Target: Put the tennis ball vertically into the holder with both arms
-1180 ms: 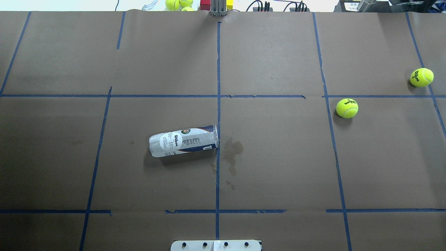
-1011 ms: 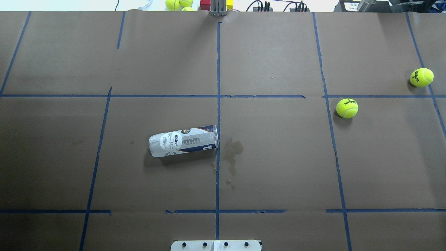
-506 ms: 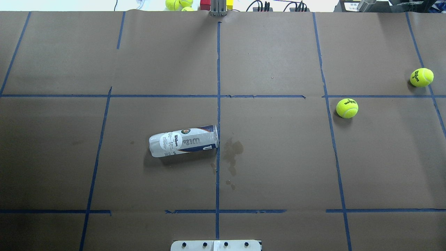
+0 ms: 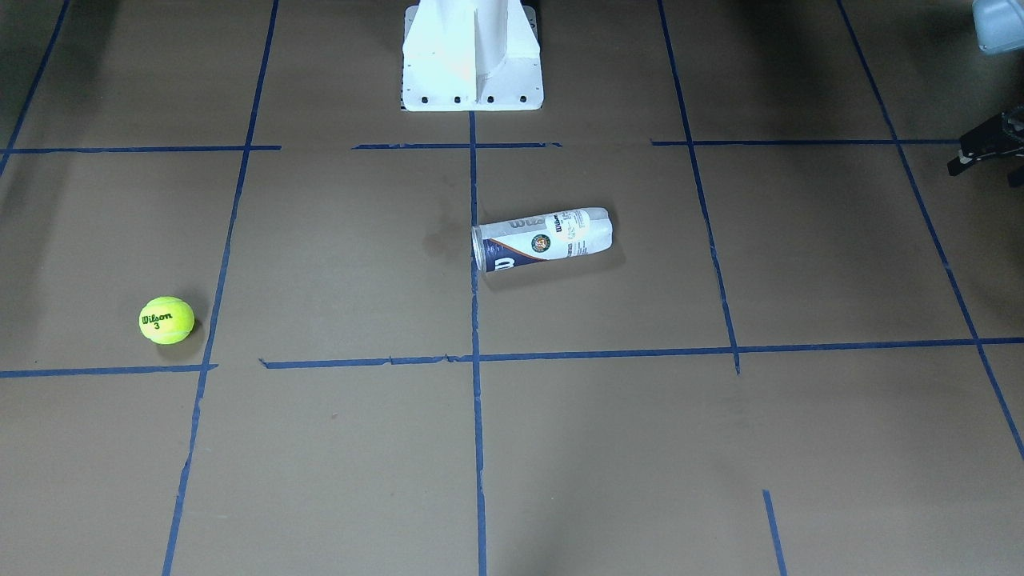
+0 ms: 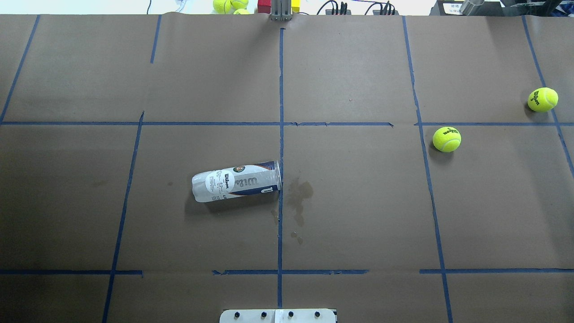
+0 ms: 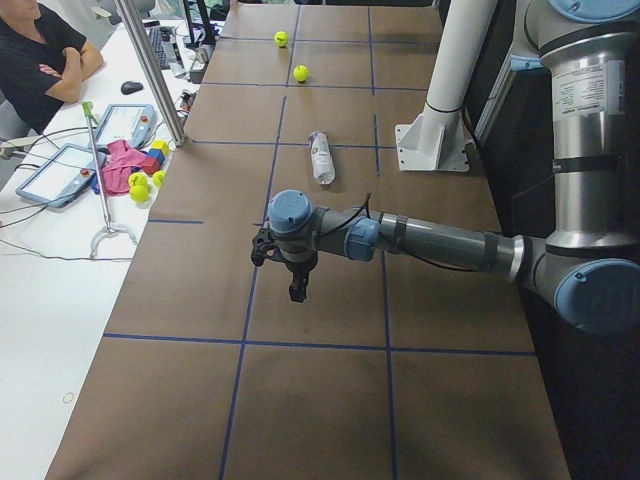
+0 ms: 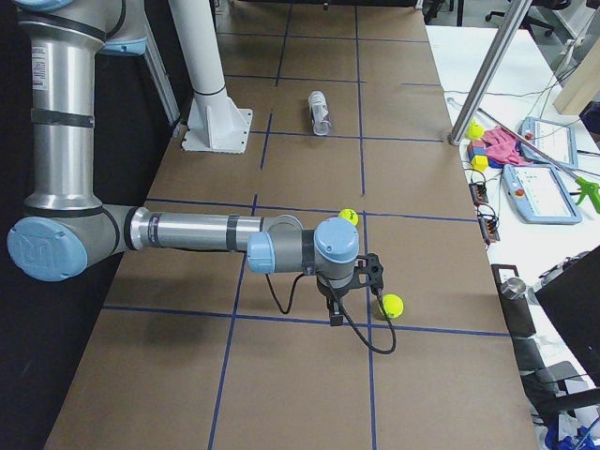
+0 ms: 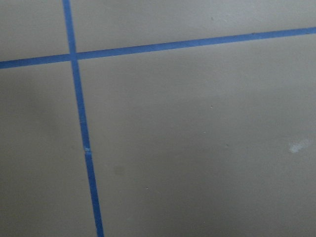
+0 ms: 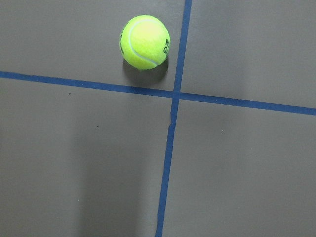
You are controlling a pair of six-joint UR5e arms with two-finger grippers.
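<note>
— Brown paper covers the table (image 5: 358,67) on my screens, ruled into squares with blue tape (image 5: 280,89).

— Where is the holder?

— I see the holder (image 5: 235,181) lying on its side near the middle, on the robot's left of the centre tape line. Its open mouth reaches that line and its closed end points to the robot's left. A dark stain (image 5: 300,195) marks the paper just past the mouth.

— And the ball?

— The tennis ball (image 5: 446,139) rests on the paper on the robot's right, near a tape crossing and well apart from the holder. A second ball (image 5: 542,99) lies farther right, against another tape line. As far as I can tell, that is the one my right wrist feed shows beside a crossing.

— How do the pincers stand?

— The right pincer (image 7: 335,314) hangs above the table near the second ball, touching nothing. Only the side camera shows it, and it is wide open. The left pincer (image 6: 296,290) hangs over bare paper toward the robot's left end, well apart from the holder. The front camera catches just a black sliver of it at the frame's edge, but it is wide open too. Both balls and the holder lie free on the table.

— Anything else?

— A white pedestal base (image 4: 472,64) stands at the robot's edge. A person (image 6: 40,50) in black sits with folded arms at the side desk.
</note>
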